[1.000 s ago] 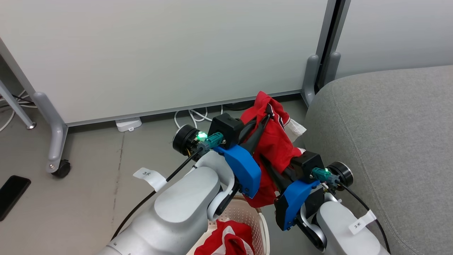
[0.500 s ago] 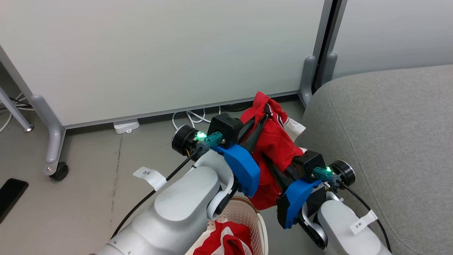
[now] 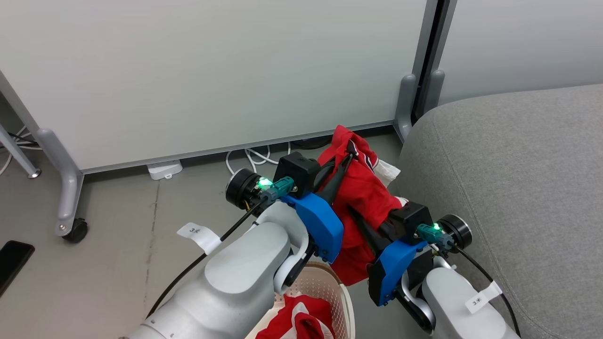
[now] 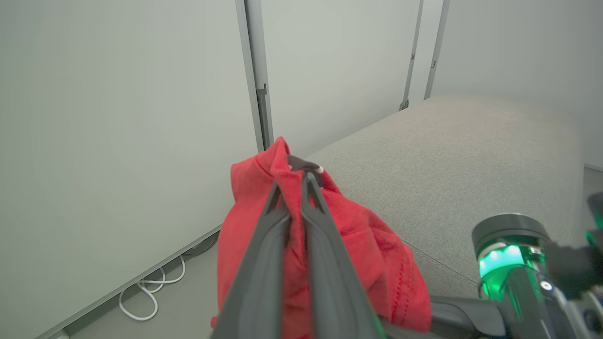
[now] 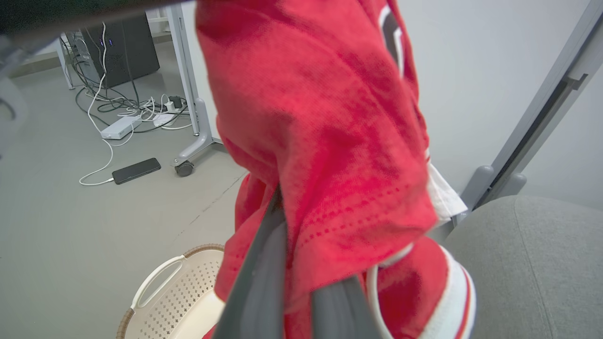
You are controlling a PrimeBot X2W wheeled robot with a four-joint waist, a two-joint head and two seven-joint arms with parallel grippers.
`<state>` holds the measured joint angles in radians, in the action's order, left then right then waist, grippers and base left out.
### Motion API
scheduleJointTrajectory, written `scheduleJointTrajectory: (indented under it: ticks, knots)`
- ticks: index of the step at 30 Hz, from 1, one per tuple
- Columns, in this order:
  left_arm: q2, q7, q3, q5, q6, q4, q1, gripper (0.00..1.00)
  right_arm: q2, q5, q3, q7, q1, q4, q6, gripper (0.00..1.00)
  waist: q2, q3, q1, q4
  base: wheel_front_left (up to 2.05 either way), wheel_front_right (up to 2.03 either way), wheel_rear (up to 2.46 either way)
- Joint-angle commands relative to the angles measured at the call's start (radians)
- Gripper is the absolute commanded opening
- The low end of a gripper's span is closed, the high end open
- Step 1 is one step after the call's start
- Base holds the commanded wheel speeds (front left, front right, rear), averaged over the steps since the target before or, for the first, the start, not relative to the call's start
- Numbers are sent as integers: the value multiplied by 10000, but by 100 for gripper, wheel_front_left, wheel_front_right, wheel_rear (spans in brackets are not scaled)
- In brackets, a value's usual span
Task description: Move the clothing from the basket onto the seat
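A red garment with white trim (image 3: 365,190) hangs in the air above the basket's far end, just left of the grey seat (image 3: 509,179). My left gripper (image 3: 349,153) is shut on its top fold, and in the left wrist view this gripper (image 4: 294,176) pinches the red cloth (image 4: 372,245). My right gripper (image 3: 352,211) is shut on the same garment lower down; its wrist view shows its fingers (image 5: 264,263) buried in the cloth (image 5: 320,117). A second red piece of clothing (image 3: 301,320) lies in the cream basket (image 3: 347,301).
White partition panels on grey wheeled posts (image 3: 66,188) stand behind. White cables (image 3: 249,157) and a power strip (image 3: 165,168) lie along their base. A black phone (image 3: 14,259) lies on the floor at left. The seat's rounded edge (image 5: 527,263) is beside the basket (image 5: 179,292).
The camera has swung slightly right, toward the seat. Both grippers keep hold of the red garment, carried along with the turn. A green light is still on at the right wrist.
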<state>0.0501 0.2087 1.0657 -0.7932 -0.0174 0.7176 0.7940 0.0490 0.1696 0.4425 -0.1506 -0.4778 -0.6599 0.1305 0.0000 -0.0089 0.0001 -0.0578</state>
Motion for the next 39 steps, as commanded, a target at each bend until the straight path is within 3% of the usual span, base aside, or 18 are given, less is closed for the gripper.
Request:
scheduleJointTrajectory:
  ticks: [1,2,3,4,17,25,34,39]
  knots:
    - [8,5,34,-85,-9,57,134,39,25,60,6,-17,101,-27,5,0,0,-9,-1,-4,0,0,0]
    - [8,9,48,-90,-15,71,140,49,25,85,1,-8,107,-28,5,0,0,-9,-1,-6,0,0,0]
    - [8,12,59,-104,-25,87,147,93,25,105,-9,-5,112,-28,5,0,0,-8,-1,-9,0,0,0]
    - [8,17,71,-124,-35,95,153,100,25,108,-21,-7,117,-29,5,0,0,-8,-1,-9,0,0,0]
    - [14,265,14,-217,-140,189,35,100,23,15,-83,-32,121,-52,5,0,0,1,-1,3,0,0,0]
    - [411,545,-392,-153,-45,-151,-681,100,23,-130,-311,-103,263,67,5,0,0,40,-1,6,0,0,0]
    - [1252,569,-2212,812,-257,-2142,-2451,100,23,-343,-628,-48,463,346,5,0,0,103,-1,-104,0,0,0]
    - [1510,568,-3402,1842,-166,-3416,-3791,100,23,-336,-656,25,569,533,5,0,0,145,-1,-194,0,0,0]
